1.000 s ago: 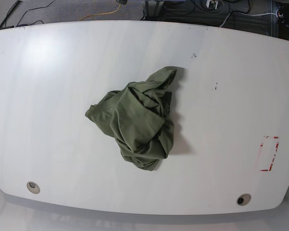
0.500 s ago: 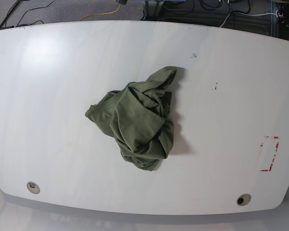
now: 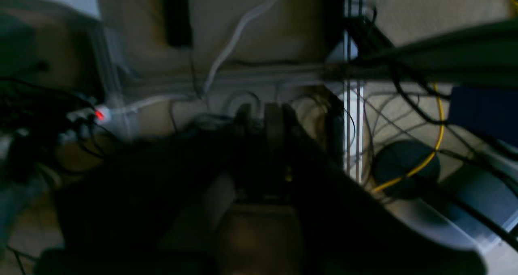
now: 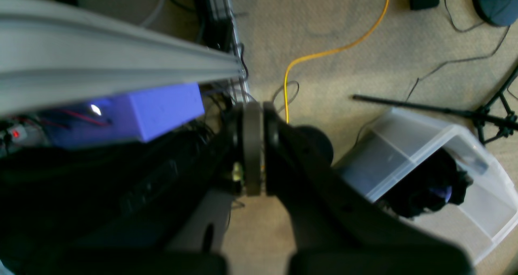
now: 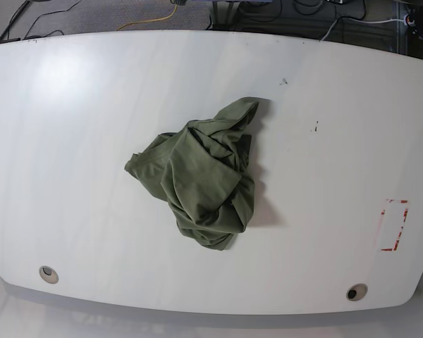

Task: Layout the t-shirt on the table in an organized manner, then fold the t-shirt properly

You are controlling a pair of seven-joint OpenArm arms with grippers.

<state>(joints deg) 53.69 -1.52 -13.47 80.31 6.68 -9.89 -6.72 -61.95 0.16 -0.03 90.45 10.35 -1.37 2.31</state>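
One garment — the t-shirt (image 5: 201,179), olive green and unprinted — lies crumpled in a loose heap slightly left of the centre of the base view, on the white table (image 5: 70,141). A pointed flap reaches toward the upper right of the heap, a flatter lobe spreads to its left, and a rolled bundle sits at its lower edge. No sleeve, collar or hem can be told apart with certainty.

Handling, as a judgement: the cloth looks light, soft and limp, so it should drape and trail rather than hold a shape, and it may slide easily on the glossy tabletop. Pinching a single outer layer seems wiser than grabbing the bulk; the upper-right flap and the left lobe are the freest edges and the likeliest places to take hold, one for each arm, so the heap can be pulled open and spread flat.

Neither arm appears in the base view. Both wrist views look off the table, onto carpet and cables. The left gripper (image 3: 265,115), dim and blurred at mid-frame, has its jaws together on nothing. The right gripper (image 4: 253,117) — likewise at mid-frame — shows its jaws pressed closed and empty.
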